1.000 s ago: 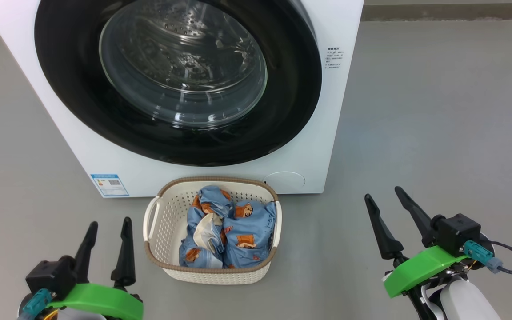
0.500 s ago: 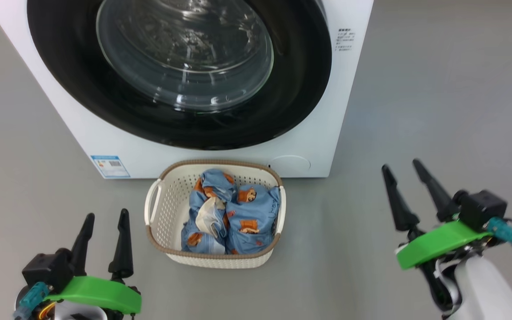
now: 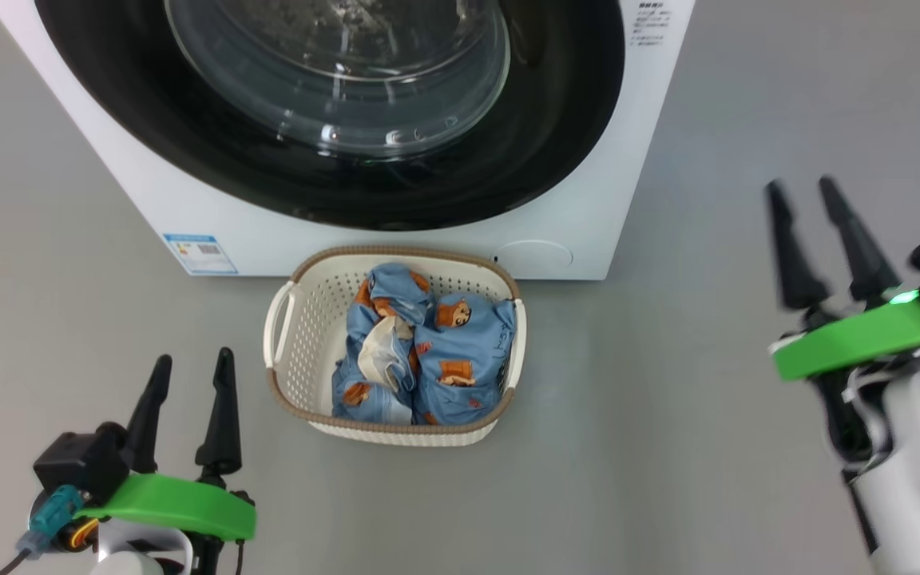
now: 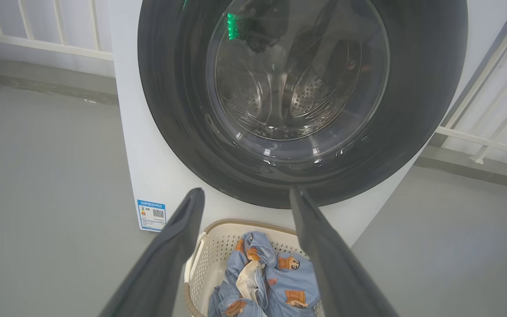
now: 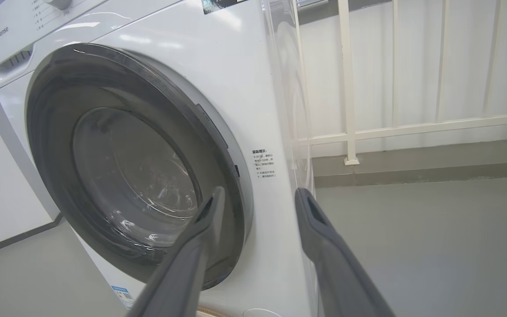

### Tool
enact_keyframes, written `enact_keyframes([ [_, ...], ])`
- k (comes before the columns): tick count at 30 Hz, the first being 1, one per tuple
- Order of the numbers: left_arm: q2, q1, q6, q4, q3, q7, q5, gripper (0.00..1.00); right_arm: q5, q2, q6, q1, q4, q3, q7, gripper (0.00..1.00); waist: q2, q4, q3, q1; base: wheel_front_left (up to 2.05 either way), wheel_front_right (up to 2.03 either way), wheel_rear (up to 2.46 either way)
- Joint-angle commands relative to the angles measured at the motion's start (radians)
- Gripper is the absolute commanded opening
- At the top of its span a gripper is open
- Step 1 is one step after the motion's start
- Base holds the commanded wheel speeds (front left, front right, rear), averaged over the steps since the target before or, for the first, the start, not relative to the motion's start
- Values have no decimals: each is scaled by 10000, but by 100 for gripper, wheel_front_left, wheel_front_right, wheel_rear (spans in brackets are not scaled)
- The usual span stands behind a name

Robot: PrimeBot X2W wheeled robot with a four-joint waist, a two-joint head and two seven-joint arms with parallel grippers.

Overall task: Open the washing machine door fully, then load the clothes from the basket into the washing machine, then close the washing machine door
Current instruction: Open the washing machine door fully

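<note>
The washing machine door point(image 3: 556, 120) lies shut, flat against the washing machine point(image 3: 268, 239), and bars the way into the drum. The basket point(image 3: 396, 435) stands on the floor point(image 3: 707, 399) just in front of the machine, below the door, its top uncovered above the clothes point(image 3: 460, 359). Bare floor spreads wide on both sides of the basket. A white railing point(image 5: 346, 88) runs along the wall beyond the machine

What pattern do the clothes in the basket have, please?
The clothes: orange-brown bears on light blue; head view.
</note>
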Motion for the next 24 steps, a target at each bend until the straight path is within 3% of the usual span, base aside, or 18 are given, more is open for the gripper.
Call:
enact_keyframes([
  [1, 287, -409, -25, -318, 300, -65, -59, 100, 172, -150, 16, -345, -218, 55, -118, 0, 0, 100, 155, 0, 0, 0, 0],
  [8, 269, -539, -25, -448, 380, -65, -95, 100, 963, -475, 16, -1151, -91, -174, -118, 0, 0, 280, 564, 0, 0, 0, 0],
  [15, 214, -693, -25, -519, 659, -65, 29, 100, 2620, -1099, 16, -2370, 236, 8, -118, 0, 0, 483, 1199, 0, 0, 0, 0],
  [23, 147, -905, -25, -757, 769, -65, -6, 100, 5909, -1635, 16, -3838, 940, 444, 558, 0, 0, 738, 1726, 0, 0, 0, 0],
  [24, 108, -968, -25, -812, 761, -65, -21, 100, 6765, -1751, 16, -4168, 1130, 525, 964, 0, 0, 807, 1835, 0, 0, 0, 0],
])
